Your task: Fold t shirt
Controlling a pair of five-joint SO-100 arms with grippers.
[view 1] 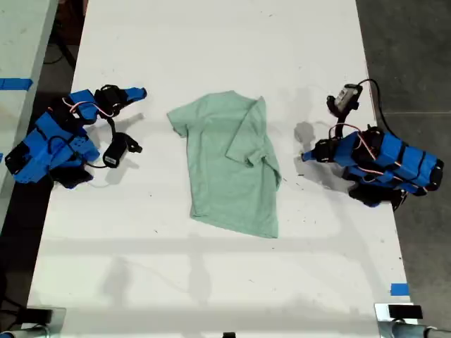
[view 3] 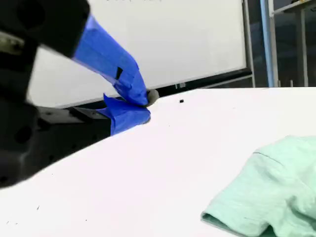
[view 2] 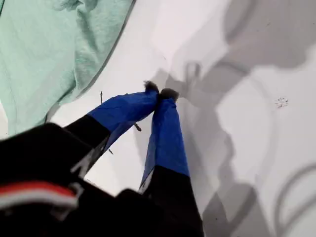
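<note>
White counter (view 1: 211,282) carrying the t shirt (view 1: 232,169) at centre, one side already folded inward. My first gripper (view 2: 159,92) and my second gripper (view 3: 143,106) both closed, empty, parked apart, presumably clearing the next fold.

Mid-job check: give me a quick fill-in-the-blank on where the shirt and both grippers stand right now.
1. The t shirt lies on the white table with one side already folded ____ the middle.
2. My first gripper has its jaws ____ and holds nothing.
3. My second gripper is ____ the shirt, not touching it.
4. In the exterior view the shirt lies ____ the two arms.

Missing words: over; shut; apart from; between
</note>
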